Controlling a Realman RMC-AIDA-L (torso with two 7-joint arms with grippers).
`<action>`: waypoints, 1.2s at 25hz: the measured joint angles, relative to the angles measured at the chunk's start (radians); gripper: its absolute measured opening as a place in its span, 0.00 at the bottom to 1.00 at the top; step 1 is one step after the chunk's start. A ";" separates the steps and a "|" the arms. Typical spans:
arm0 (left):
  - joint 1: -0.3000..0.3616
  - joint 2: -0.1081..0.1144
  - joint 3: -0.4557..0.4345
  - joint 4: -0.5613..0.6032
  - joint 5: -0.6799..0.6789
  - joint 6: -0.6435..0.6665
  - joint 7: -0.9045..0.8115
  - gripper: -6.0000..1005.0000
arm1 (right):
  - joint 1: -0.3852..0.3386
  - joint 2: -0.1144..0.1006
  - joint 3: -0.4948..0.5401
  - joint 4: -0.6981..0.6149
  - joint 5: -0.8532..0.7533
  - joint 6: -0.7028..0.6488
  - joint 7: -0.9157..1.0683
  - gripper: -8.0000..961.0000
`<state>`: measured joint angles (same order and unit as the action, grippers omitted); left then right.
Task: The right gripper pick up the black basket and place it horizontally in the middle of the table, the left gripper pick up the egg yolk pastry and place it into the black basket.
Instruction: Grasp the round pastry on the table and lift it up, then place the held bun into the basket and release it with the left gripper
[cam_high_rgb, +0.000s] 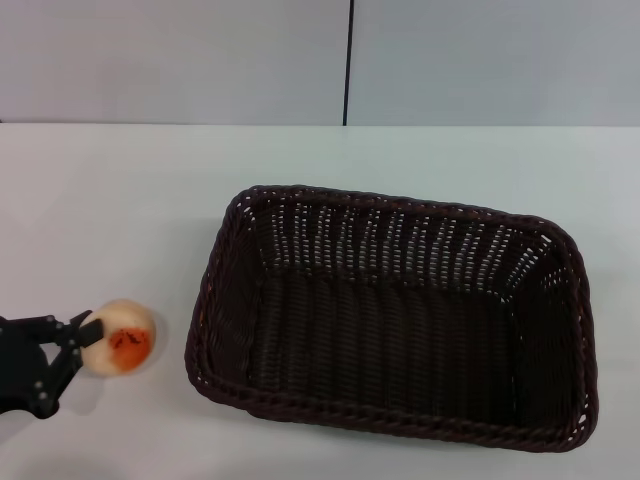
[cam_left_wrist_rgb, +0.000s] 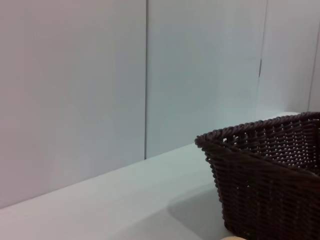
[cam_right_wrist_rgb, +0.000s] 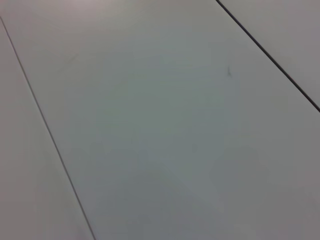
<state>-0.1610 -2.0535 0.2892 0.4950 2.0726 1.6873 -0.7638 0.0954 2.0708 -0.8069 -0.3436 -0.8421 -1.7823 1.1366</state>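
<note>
Clearly the left hand (cam_high_rgb: 88, 352) pinches the egg yolk pastry (cam_high_rgb: 120, 336) by its left edge, just beside the black basket (cam_high_rgb: 390, 320) on the tabletop (cam_high_rgb: 110, 220); it looks light, soft and crumbly, so grip gently.

Your left tool (cam_high_rgb: 78, 352) sits at the near left of the table (cam_high_rgb: 120, 200), its fingers on the left edge of the egg yolk pastry (cam_high_rgb: 121, 336). Just beside it, the black basket (cam_high_rgb: 395, 320) lies lengthwise, open side up.

Only the left gripper (cam_high_rgb: 78, 352) of the robot's body shows, at the table's near left corner: a small all-black claw with slim angular prongs and tiny pale screw heads.
</note>
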 joint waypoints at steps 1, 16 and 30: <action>0.002 0.001 -0.001 0.000 0.000 0.003 0.000 0.10 | -0.001 0.000 0.000 0.000 0.000 0.000 0.000 0.66; -0.071 -0.011 -0.164 -0.021 -0.048 0.298 -0.057 0.06 | -0.001 0.000 0.000 0.000 0.000 -0.005 0.000 0.66; -0.196 -0.018 -0.032 -0.270 -0.058 0.214 0.060 0.29 | -0.027 0.000 0.005 0.000 0.005 -0.008 0.000 0.66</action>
<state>-0.3569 -2.0718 0.2577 0.2251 2.0146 1.9012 -0.7035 0.0687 2.0708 -0.8023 -0.3436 -0.8374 -1.7903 1.1366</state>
